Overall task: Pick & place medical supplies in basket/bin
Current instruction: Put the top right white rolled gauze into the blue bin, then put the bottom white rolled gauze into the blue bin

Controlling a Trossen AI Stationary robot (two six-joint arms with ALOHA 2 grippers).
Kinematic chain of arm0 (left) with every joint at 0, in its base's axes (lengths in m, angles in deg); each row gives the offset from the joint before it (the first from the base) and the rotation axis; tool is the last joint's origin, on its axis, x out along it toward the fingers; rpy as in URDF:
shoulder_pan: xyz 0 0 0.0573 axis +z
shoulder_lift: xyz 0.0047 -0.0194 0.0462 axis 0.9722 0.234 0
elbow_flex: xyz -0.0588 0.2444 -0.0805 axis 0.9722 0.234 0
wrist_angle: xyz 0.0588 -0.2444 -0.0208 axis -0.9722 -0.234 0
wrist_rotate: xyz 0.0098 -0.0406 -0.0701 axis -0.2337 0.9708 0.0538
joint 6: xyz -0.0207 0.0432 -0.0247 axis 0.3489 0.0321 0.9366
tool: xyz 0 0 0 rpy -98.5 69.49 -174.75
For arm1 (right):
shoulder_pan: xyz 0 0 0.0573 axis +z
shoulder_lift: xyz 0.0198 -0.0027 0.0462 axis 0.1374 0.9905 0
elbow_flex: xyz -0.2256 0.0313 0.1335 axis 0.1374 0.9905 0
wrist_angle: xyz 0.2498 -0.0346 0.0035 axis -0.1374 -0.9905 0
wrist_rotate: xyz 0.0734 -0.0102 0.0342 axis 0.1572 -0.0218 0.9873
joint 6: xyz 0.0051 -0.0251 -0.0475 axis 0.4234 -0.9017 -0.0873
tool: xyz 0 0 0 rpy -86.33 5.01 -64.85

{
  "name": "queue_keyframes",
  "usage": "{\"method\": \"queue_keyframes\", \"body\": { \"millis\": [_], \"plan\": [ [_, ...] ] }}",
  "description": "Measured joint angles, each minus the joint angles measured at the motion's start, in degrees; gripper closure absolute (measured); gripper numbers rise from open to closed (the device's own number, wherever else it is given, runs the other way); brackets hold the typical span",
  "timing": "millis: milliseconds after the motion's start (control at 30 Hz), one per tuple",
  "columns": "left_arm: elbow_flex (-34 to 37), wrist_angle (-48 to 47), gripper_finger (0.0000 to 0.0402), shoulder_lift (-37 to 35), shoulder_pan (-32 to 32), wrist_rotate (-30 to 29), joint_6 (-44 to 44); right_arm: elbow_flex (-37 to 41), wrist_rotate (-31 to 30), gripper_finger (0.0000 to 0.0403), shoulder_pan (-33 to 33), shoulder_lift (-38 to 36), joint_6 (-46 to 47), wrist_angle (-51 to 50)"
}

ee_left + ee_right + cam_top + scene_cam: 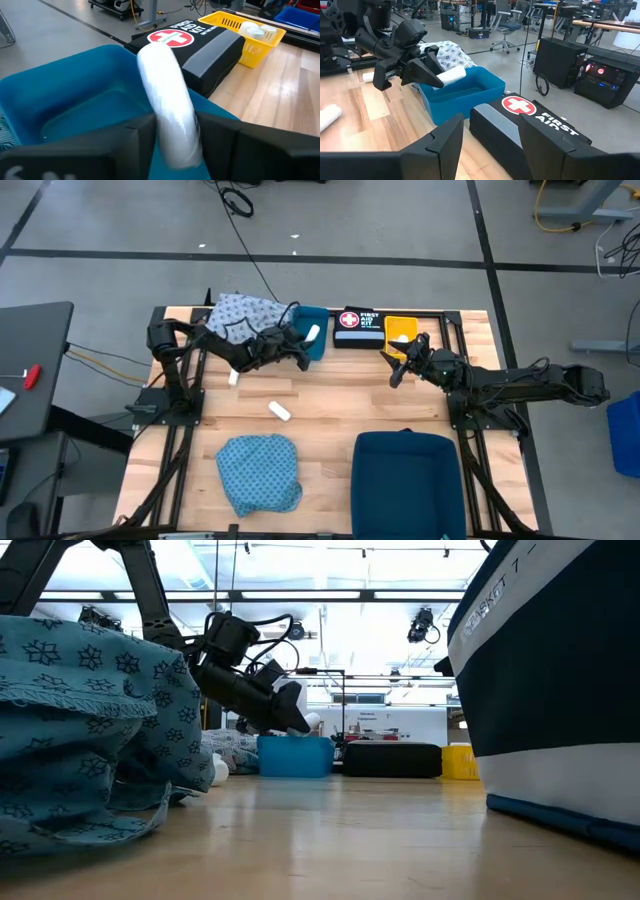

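Note:
A white roll (167, 100) sticks out from my left gripper (172, 125), which is shut on it above the blue bin (318, 348) at the table's far middle. A second white roll (279, 411) and a third (233, 377) lie on the wood. The whitish-blue cloth (240, 315) lies left of the bin, and the teal cloth (258, 470) lies near the front edge. My right gripper (397, 370) hovers open to the right of the bin, nothing between its fingers (445, 140). My left gripper pinches the white roll's rear end (175, 142) between its two fingers. The fingers come nearly level from the table's left, slanting a little down, and the roll lies along them. Its free end (457, 74) juts out over the bin's inside, clear of the rim.
A black first-aid box (358, 327) stands right of the blue bin, then a yellow basket (400, 332) with pale items inside. A large dark-blue bin (408, 480) sits at the front right. Bare wood lies in the table's middle.

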Motion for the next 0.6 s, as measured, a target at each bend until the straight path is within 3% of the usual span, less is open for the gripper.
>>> {"method": "queue_keyframes", "body": {
  "millis": [400,600],
  "plan": [
    [0.0,0.2,0.0174,0.0,0.0,0.2,-0.7,0.0,0.3,0.0206,0.0,0.0,0.0,0.0],
    [0.0,-0.4,0.0145,-3.5,-0.7,6.1,-5.6,0.0,0.3,0.0206,0.0,0.0,0.0,-0.3]
  ]
}}
